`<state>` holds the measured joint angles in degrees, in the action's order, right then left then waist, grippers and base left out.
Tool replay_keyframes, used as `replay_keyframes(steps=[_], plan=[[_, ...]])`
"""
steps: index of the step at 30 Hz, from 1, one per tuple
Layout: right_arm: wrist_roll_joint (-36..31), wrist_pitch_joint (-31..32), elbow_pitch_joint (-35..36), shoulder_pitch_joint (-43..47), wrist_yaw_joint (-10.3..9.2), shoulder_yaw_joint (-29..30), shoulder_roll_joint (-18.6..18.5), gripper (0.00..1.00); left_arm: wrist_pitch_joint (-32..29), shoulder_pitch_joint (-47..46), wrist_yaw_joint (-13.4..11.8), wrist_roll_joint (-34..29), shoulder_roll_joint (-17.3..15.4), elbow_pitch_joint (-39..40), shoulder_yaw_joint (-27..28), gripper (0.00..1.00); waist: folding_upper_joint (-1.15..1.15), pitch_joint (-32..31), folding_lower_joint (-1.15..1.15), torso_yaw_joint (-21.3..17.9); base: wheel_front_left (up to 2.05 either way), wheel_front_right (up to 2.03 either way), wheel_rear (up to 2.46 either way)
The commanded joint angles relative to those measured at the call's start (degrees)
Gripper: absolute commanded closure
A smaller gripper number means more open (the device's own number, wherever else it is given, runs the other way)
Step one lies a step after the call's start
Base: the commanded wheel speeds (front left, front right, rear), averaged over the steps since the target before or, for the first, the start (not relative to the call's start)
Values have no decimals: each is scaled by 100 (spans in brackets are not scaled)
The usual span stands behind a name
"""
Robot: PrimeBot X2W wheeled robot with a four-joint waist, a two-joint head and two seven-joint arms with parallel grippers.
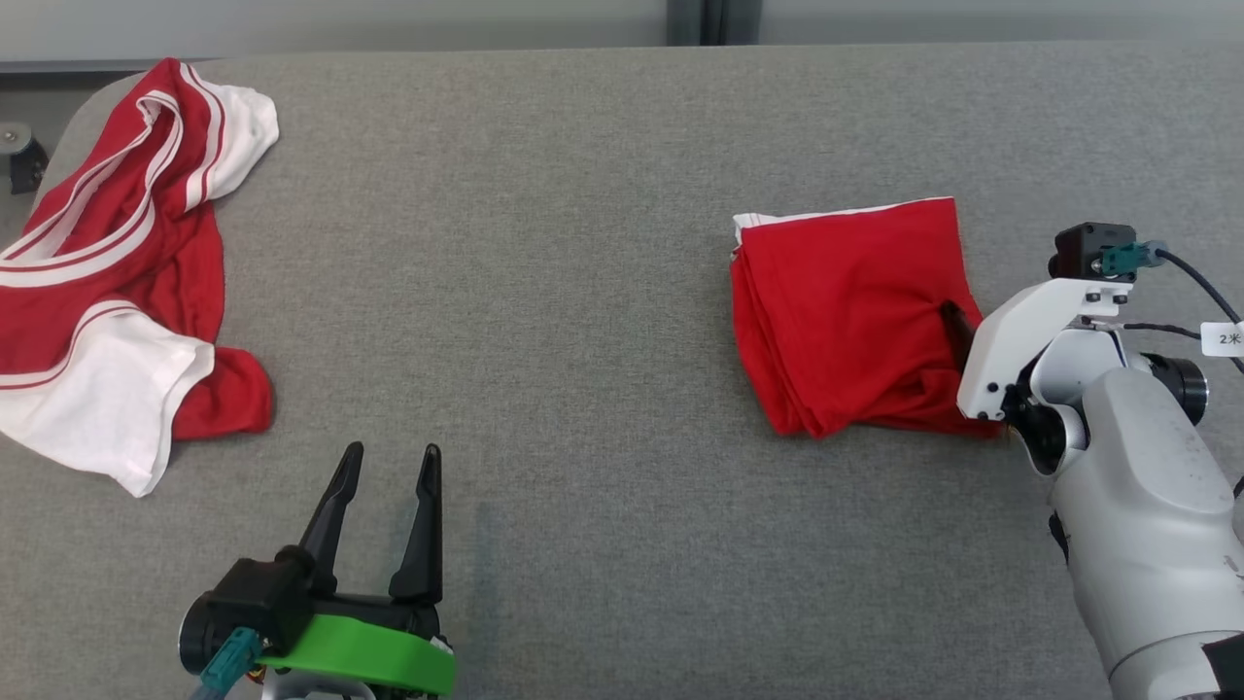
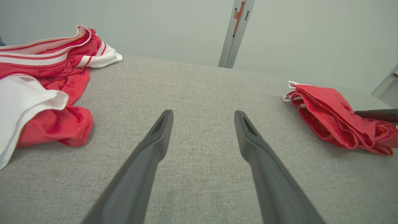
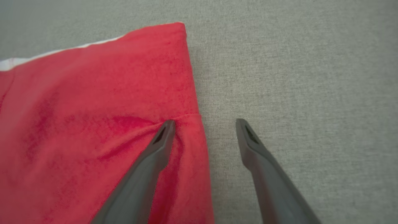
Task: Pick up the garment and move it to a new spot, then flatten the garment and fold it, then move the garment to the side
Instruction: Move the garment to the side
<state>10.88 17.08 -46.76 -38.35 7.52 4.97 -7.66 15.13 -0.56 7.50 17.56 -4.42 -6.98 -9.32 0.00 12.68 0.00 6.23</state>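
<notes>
Lowest in the head view: left jaws, spread wide, nothing between them. Their two dark fingers (image 1: 425,515) rise from a green mount (image 1: 379,656) and hang over bare grey table (image 1: 583,292), touching no cloth. Left wrist view agrees: both tips apart over plain table fabric.

Folded red garment (image 1: 846,311) lies on the table's right half. It is a squarish stack with layered edges on its left side and a thin white strip along its far edge. Right jaws are at its right edge, also spread wide and gripping nothing. Right wrist view: one finger (image 3: 155,155) lies on top of the red cloth just inside that edge, with a small crease at its tip. The other finger (image 3: 256,155) is over bare table just beside the garment. So the jaws straddle the edge, not closed on it. Cannot tell whether the tip on the cloth presses down or only touches. Pale right forearm (image 1: 1127,467) covers the garment's near right corner in the head view, with a black wrist camera (image 1: 1093,251) on top and a white cable tag (image 1: 1223,338) beside it.

Crumpled red-and-white garment (image 1: 117,272) sits at the table's far left, well apart from the folded one, loose and bunched, a white part nearest. Left jaws are nearer it than the folded stack. Pale wall (image 2: 155,28) behind the table, with a grey post (image 2: 236,31).
</notes>
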Motion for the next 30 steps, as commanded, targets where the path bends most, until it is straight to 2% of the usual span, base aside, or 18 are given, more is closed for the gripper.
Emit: replay_keyframes(steps=[1, 3, 4, 5, 6, 12, 17, 23, 26, 30], plan=[[-13, 46, -141, -86, -6, 13, 68, 0, 1, -100, -1, 22, -49, -10, -13, 0, 0, 179, 0, 193, 0, 0, 0], [117, 162, -373, -119, -3, 4, 149, 0, 1, -125, -1, 33, -64, -17, -24, 0, 0, 186, 0, 214, 0, 0, 0], [158, 211, -477, -111, -3, -37, 166, 7, 1, -129, -1, 35, -68, -19, -20, 0, 0, 185, 0, 217, 0, 0, 0], [186, 214, -537, -102, -3, -62, 170, 48, 1, -125, -1, 34, -68, -19, -9, 0, 0, 183, 0, 212, 0, 0, 0], [256, 195, -595, -112, -3, -81, 184, 100, 1, -109, -1, 27, -70, -16, 7, 0, 0, 174, 0, 194, 0, 0, 0], [490, -224, -649, -363, -11, -51, 152, 100, 1, -49, -1, -15, -135, 78, 58, 0, 0, 193, 0, -217, 0, 0, 0], [575, -504, -733, -507, -9, -101, 203, 100, 1, -17, -1, -35, -236, 219, 111, 0, 0, 338, 0, -926, 0, 0, 0], [651, -996, -730, -508, -8, -138, 167, 100, 1, -268, -1, -75, -511, 389, 9, 0, 0, 649, 0, -1770, 0, 0, 0], [629, -1271, -691, -606, -8, -147, 68, 100, 1, -437, -1, -91, -670, 462, -106, 0, 0, 876, 0, -1926, 0, 0, 0], [524, -1575, -719, -914, -8, 13, -128, 100, 1, -770, -2, -69, -862, 598, -230, 0, 0, 1260, 0, -1888, 0, 0, 0]])
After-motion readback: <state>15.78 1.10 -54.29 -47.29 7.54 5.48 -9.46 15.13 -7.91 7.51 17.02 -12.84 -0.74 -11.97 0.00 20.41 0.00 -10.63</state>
